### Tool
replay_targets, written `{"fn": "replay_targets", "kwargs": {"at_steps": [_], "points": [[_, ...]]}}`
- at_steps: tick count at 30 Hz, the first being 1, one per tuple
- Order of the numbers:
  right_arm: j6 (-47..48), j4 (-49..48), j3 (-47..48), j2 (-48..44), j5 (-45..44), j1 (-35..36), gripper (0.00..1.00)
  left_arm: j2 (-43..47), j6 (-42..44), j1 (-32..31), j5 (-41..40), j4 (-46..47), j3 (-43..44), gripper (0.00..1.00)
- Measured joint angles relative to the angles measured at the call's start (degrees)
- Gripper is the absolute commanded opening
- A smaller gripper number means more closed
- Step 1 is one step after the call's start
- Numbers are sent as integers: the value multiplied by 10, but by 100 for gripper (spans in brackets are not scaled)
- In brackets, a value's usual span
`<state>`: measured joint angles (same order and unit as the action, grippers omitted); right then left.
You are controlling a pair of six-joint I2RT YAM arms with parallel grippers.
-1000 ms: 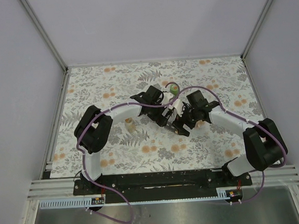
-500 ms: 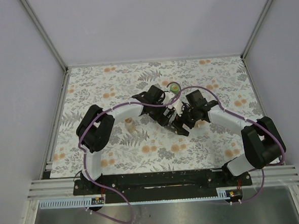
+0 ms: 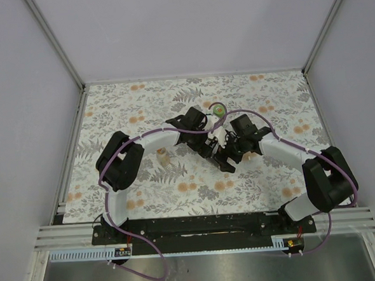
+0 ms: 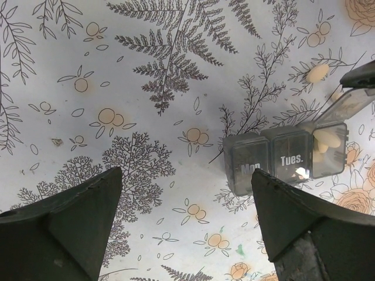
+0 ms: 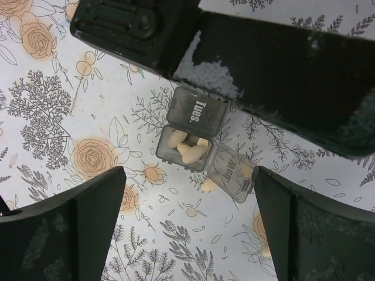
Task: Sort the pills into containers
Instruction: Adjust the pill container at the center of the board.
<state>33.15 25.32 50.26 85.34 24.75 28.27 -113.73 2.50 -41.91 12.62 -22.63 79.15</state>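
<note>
Under right wrist camera, pill organizer [image 5: 193, 126] dead centre; 12 o'clock end hidden beneath left gripper [image 4: 183, 173]. Overhead, box lost among both wrists. Smoky grey cells: "Mon." and "Tues." lids down, third cell flipped open, cream pills [image 5: 187, 146] heaped inside. Loose pill [image 4: 317, 72] on floral tablecloth [image 4: 117, 88], 1 o'clock of box in left wrist view. Left gripper spread wide, empty. Right gripper [image 5: 188, 171] likewise, fingers either side of box.

One high view, two close wrist views.
The top camera looks down from behind on the whole table [image 3: 140, 99]; both wrist cameras face down, close, and share the pill box [image 4: 287, 158].
</note>
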Motion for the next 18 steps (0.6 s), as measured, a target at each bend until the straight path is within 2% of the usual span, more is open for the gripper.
{"fn": "replay_targets", "kwargs": {"at_steps": [18], "points": [[-24,22,0,-18,-42,9,98,0,-10,-2,0,0,0,95]]}}
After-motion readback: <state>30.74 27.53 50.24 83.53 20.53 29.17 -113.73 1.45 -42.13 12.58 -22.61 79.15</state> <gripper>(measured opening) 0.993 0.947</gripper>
